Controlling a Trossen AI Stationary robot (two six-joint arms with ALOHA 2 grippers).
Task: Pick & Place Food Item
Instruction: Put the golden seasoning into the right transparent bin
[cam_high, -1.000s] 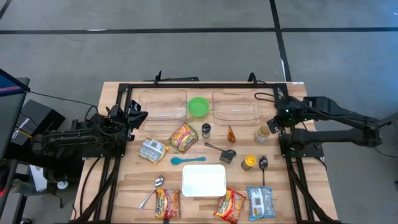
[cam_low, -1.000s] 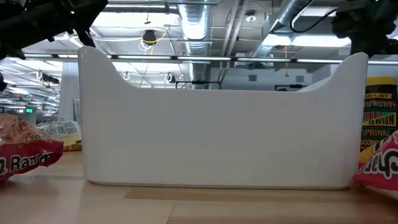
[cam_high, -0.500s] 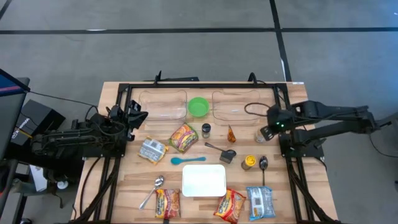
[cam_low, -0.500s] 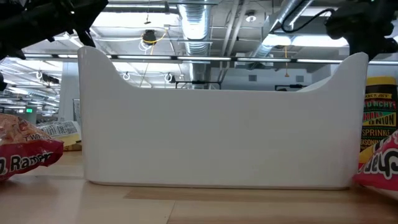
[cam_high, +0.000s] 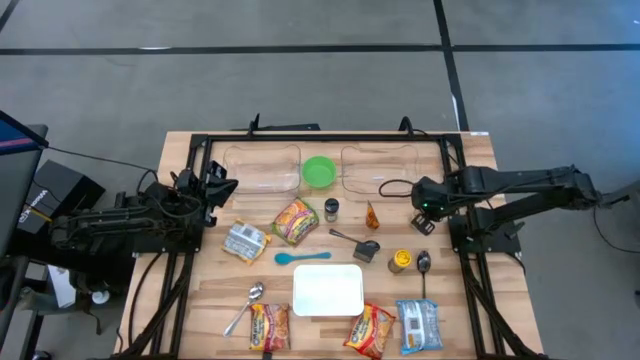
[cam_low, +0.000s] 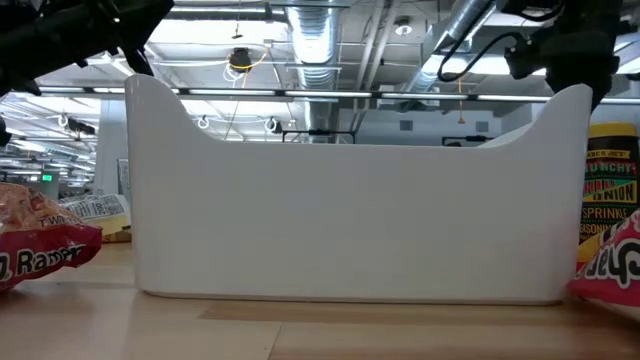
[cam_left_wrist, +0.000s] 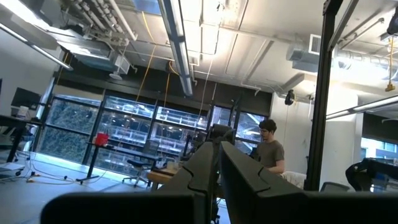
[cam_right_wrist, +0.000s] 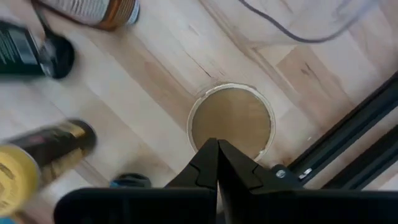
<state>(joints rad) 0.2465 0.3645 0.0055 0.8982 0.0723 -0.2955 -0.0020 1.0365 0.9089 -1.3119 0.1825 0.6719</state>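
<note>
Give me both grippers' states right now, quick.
Left gripper: closed, holding nothing, parked at the table's left edge.
Right gripper: closed, empty, hovering above the round tan-lidded container.

The pale striped-wood counter (cam_high: 200, 310) carries a bright green round bowl (cam_high: 319, 171), a white rectangular plastic bin (cam_high: 328, 290), a turquoise plastic spoon (cam_high: 300, 257) and a yellow-lidded jar (cam_high: 400, 261). Red-and-yellow printed noodle packets (cam_high: 269, 326) lie beside a blue-and-white printed packet (cam_high: 418, 325). The tan-topped round cup (cam_right_wrist: 231, 121) has a cream rim.

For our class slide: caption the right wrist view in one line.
Shut right gripper poised above a round tan-lidded cup on the wooden table.
</note>
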